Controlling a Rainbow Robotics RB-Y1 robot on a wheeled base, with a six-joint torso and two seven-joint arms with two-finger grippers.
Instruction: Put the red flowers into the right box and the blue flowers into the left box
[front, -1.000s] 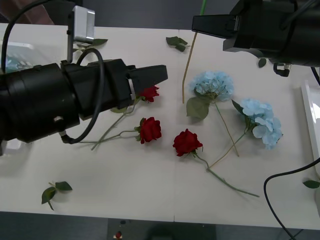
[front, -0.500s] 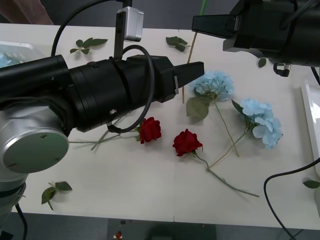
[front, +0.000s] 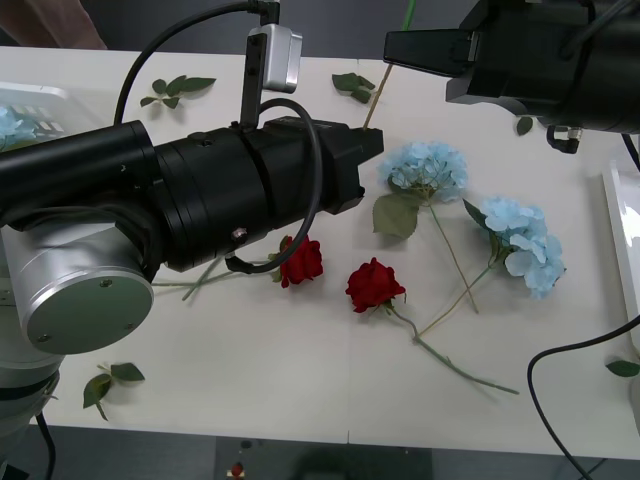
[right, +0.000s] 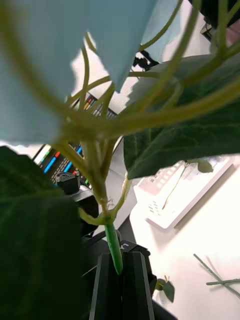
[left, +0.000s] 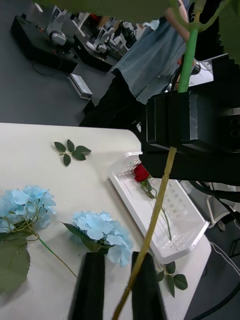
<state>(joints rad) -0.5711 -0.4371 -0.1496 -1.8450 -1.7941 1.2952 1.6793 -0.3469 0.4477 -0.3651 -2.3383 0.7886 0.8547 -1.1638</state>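
Observation:
My right gripper (front: 388, 45) hangs above the table's far side, shut on the stem (front: 375, 95) of a blue flower. Its leaves and pale petals crowd the right wrist view above the fingers (right: 135, 280). My left gripper (left: 118, 280) is open by a narrow gap, and the lower stem (left: 155, 220) runs down between its fingers. Two more blue flowers (front: 425, 165) (front: 525, 240) and three red flowers (front: 300, 260) (front: 375, 285) lie on the table. The left box (front: 35, 97) holds a blue flower. The right box (left: 170, 215) holds one red flower (left: 141, 172).
Loose leaf sprigs lie at the far edge (front: 175, 87) (front: 352, 85) and near the front left corner (front: 110, 380). A black cable (front: 560, 360) loops over the table's front right. The left arm's body (front: 200, 200) covers the table's left middle.
My left arm has swung from the left side toward the centre, bringing its fingers up to the hanging stem. The right arm and the flowers on the table have not moved.

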